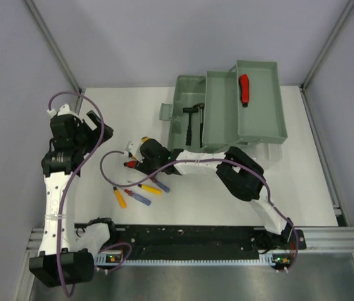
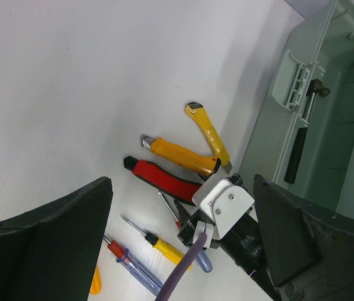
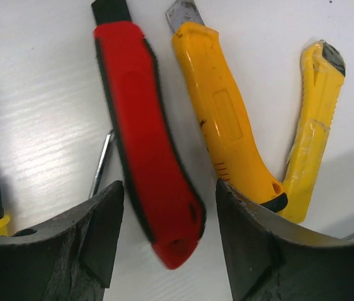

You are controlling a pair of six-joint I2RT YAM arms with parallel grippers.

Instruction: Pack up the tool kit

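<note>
The grey-green toolbox [image 1: 189, 94] stands open at the back, its tray [image 1: 261, 135] folded out to the right. A red-handled tool [image 1: 244, 89] lies in the tray and a small hammer [image 1: 192, 119] lies in the box. On the table lie another red-handled tool [image 3: 148, 150], two yellow knives [image 3: 223, 125] [image 3: 311, 125] and several screwdrivers [image 1: 140, 195]. My right gripper [image 3: 167, 232] straddles the rear end of that red handle, with a gap on each side. My left gripper [image 1: 96, 124] hovers wide open at the left, nothing between its fingers [image 2: 45, 251].
The toolbox's front wall with its latch [image 2: 292, 81] rises just right of the knives. Grey side walls close in the white table [image 1: 133, 113] on both sides. A purple cable [image 1: 164, 164] runs along my right arm above the screwdrivers.
</note>
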